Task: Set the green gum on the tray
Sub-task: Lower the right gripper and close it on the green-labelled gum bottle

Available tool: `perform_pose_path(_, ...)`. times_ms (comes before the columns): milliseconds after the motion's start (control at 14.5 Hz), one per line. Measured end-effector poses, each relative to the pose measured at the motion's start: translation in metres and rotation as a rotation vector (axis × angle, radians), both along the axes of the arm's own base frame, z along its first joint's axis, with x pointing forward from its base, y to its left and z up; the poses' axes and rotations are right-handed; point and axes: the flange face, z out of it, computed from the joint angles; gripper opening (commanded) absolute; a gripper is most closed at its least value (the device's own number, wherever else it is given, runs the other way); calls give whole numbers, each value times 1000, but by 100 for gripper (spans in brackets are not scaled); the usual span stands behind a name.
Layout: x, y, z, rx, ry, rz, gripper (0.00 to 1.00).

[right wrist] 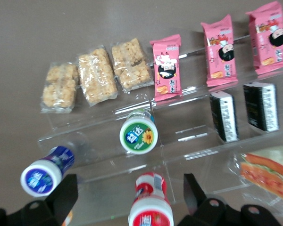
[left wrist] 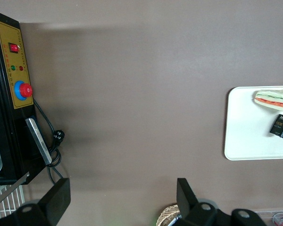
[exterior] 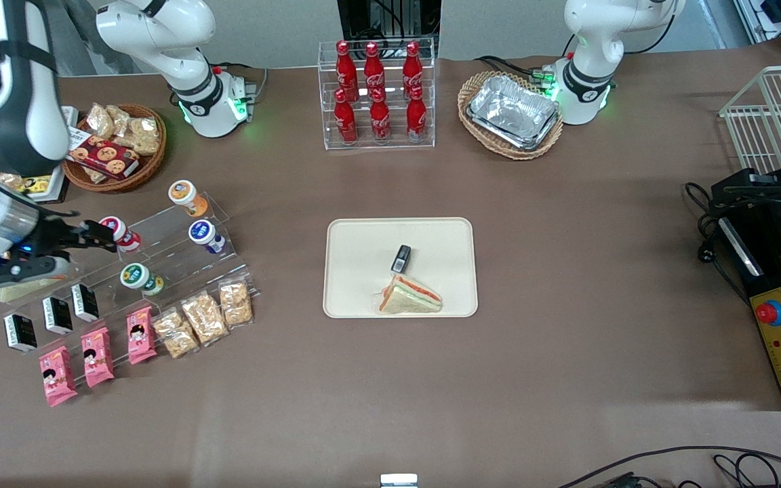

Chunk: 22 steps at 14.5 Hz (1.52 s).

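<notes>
My hand (exterior: 102, 237) hovers with fingers spread and holding nothing, above the clear stepped rack (exterior: 180, 251), close over the red-lidded canister (right wrist: 151, 214). The green gum (exterior: 136, 277) stands on a lower step, nearer the front camera. The tray (exterior: 356, 271) lies well apart at mid-desk, carrying a sandwich (exterior: 409, 297).

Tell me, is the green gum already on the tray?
No, the green gum sits on the clear rack beside the open gripper, apart from the tray.
</notes>
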Motion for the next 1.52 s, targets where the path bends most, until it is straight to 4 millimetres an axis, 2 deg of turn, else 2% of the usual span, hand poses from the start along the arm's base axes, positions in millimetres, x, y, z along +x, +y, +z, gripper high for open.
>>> perform_pose_path(277,-10,3,-52,-6,-26,6,100)
perform_pose_path(692,-18,6,-102,-15,-39,10,100)
perform_pose_path(1107,-15,9,-128,-22,-26,15,100)
perform_pose_path(1522,-12,17,-133,-25,-31,29,96)
